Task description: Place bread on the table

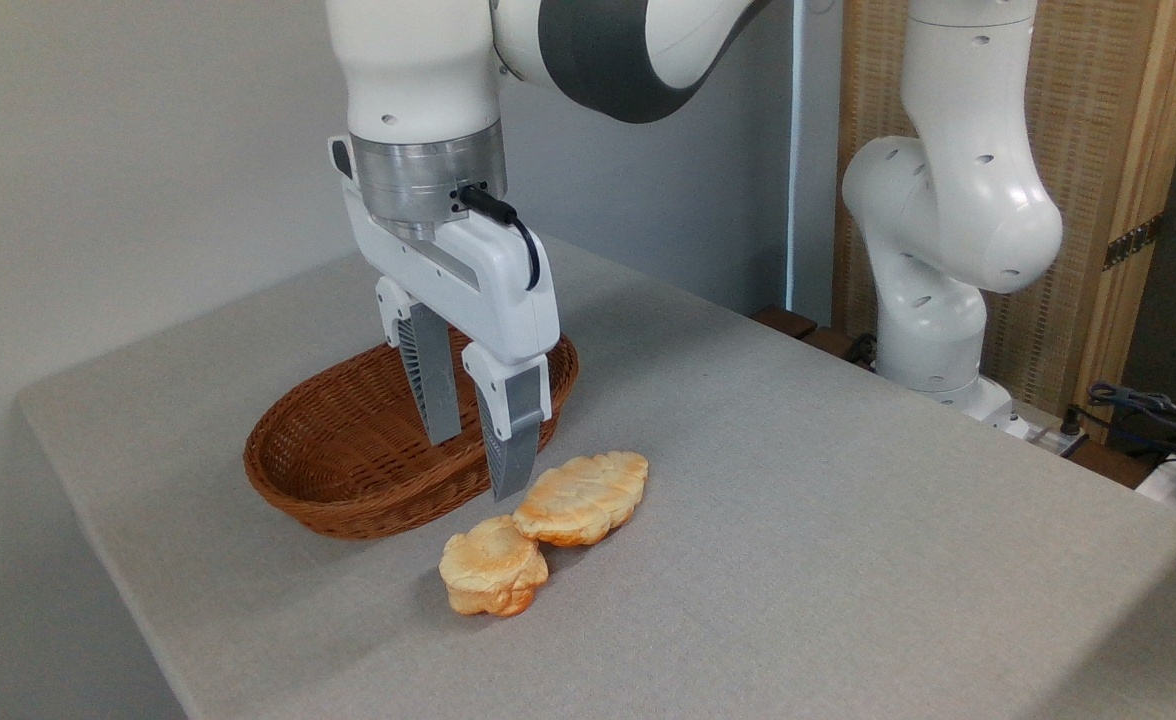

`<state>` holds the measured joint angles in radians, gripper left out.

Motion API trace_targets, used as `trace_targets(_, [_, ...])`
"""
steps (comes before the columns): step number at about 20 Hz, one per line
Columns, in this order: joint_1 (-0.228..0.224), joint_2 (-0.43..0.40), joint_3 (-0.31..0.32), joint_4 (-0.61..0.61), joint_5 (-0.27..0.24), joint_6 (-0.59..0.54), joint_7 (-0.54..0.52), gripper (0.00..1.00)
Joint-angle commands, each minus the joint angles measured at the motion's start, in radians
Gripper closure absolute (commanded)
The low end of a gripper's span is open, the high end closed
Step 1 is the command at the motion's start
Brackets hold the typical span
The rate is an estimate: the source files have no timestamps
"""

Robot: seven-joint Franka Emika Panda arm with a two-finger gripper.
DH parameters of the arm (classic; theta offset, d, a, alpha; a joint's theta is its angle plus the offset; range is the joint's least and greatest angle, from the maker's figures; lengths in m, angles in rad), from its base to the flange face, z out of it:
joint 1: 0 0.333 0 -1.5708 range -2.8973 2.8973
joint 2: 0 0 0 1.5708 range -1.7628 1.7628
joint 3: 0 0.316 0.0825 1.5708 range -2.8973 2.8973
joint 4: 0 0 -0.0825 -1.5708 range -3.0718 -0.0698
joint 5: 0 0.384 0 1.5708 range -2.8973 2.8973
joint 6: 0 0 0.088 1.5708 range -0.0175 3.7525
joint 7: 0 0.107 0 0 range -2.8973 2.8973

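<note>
Behind parted, empty jaws — basket partly hidden, bread perhaps touching bun.

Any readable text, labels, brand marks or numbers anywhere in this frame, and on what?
None can be read. The arm's white casing and the gripper show no legible marking; the bread, the bun, the wicker basket and the grey table carry no print. The gear at the right edge is too small and blurred to tell.
</note>
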<state>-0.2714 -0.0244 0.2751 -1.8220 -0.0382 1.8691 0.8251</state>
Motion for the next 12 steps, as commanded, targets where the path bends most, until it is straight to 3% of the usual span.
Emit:
trace_targets(1, [-0.008,0.0,0.012,0.0,-0.002,0.002,0.0,0.0])
trace_targets(12, [-0.006,0.004,0.012,0.0,0.0,-0.002,0.006,0.0])
